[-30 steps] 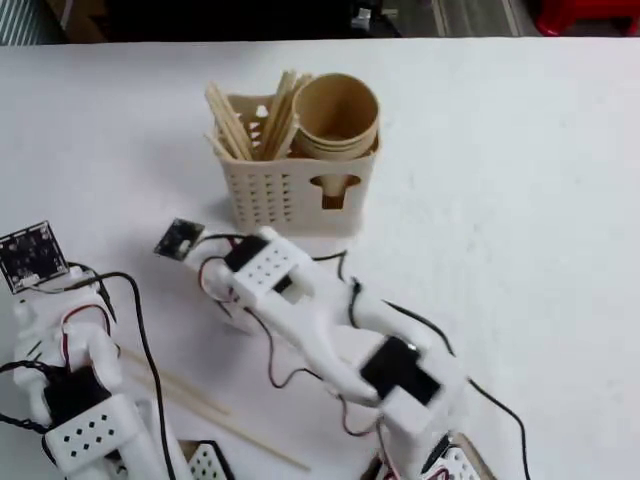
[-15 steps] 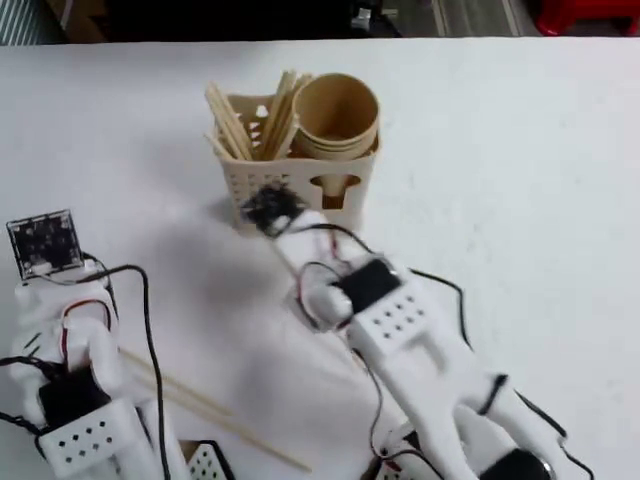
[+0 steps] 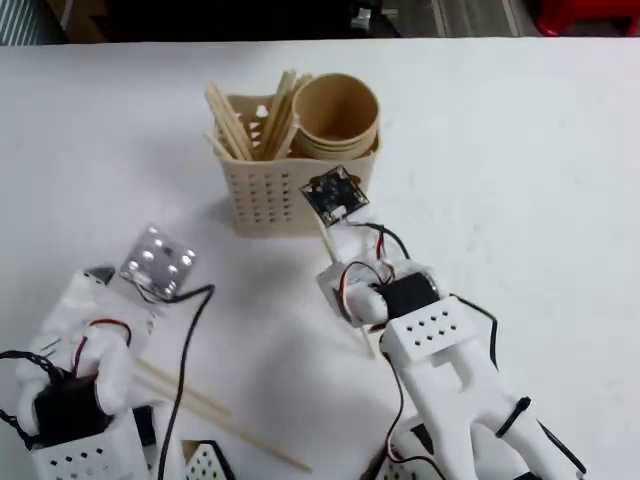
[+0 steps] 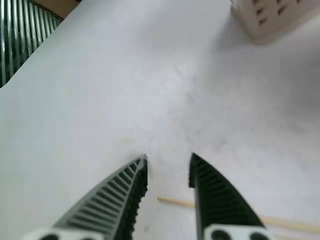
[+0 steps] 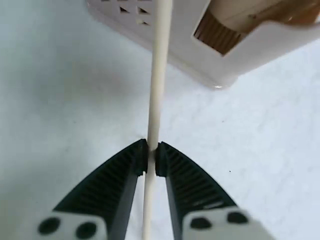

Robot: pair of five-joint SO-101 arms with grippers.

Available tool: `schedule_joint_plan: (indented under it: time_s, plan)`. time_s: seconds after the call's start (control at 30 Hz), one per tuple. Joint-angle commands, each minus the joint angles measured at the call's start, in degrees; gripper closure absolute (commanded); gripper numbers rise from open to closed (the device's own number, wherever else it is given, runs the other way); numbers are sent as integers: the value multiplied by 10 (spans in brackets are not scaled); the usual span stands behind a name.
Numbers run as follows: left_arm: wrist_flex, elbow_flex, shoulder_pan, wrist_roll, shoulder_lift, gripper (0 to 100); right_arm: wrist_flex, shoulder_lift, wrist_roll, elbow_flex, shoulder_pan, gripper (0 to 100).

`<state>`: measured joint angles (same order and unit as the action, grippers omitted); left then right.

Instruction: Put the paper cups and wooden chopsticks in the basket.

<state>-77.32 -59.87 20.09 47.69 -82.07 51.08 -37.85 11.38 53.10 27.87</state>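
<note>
The cream, perforated basket (image 3: 262, 195) stands upright toward the far side of the table (image 3: 520, 150). A stack of tan paper cups (image 3: 337, 118) sits upright in one half of it, and a bundle of wooden chopsticks (image 3: 240, 125) leans out of the other half. One pale chopstick (image 5: 159, 75) is pinched in the right gripper (image 5: 151, 150), its far end pointing at the basket's front wall. Two more chopsticks (image 3: 205, 408) lie flat on the table, nearly side by side, well apart from the basket.

Cups (image 3: 338, 112) and chopsticks (image 3: 228, 122) stand in the basket (image 3: 265, 195)
</note>
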Motion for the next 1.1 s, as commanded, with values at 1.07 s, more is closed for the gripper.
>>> schedule_joint_plan:
  time_s: [1.07]
  plan:
    - [-116, -10, -124, 367, 282, 787, -11, -13, -4, -4, -84, 981]
